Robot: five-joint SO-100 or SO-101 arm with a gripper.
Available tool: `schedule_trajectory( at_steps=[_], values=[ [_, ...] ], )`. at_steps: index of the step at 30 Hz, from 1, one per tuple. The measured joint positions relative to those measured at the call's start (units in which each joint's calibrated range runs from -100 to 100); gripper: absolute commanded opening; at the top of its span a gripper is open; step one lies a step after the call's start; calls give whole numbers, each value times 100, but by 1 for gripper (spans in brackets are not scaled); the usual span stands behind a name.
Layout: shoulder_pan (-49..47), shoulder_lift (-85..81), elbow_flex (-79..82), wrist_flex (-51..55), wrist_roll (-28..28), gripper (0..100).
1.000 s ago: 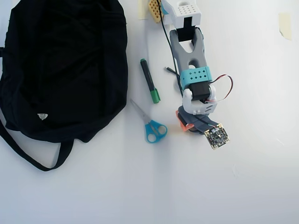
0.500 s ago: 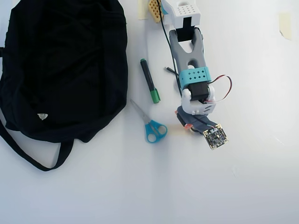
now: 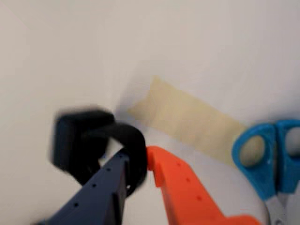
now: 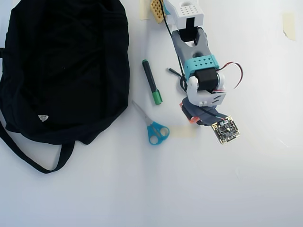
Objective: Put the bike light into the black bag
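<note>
In the wrist view the bike light [image 3: 77, 140], a small black block with a ring strap [image 3: 136, 145], is blurred at lower left. My gripper [image 3: 137, 158] is shut on the strap, pinched between the dark blue finger [image 3: 101, 192] and the orange finger [image 3: 180, 190]. In the overhead view the gripper [image 4: 194, 117] points down at right of centre and hides the light beneath it. The black bag [image 4: 61, 71] lies at the far left of that view, well apart from the gripper.
Blue-handled scissors [image 4: 154, 128] [image 3: 267, 154] and a black-and-green marker [image 4: 152, 82] lie between the bag and the arm. A beige tape patch [image 4: 183, 131] [image 3: 187, 117] is stuck to the white table near the gripper. A thin black cable [image 4: 176, 74] runs beside the arm.
The arm has swung right in the overhead view, uncovering the beige tape patch that lay under the gripper. Bag, scissors and marker have not moved.
</note>
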Motion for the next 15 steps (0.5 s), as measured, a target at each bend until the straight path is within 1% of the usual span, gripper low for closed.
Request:
schedule_trajectory(
  at_steps=[10,15],
  values=[
    [-7,0,-550,472,0,2],
    [0,0,-723,507,0,2]
  ],
)
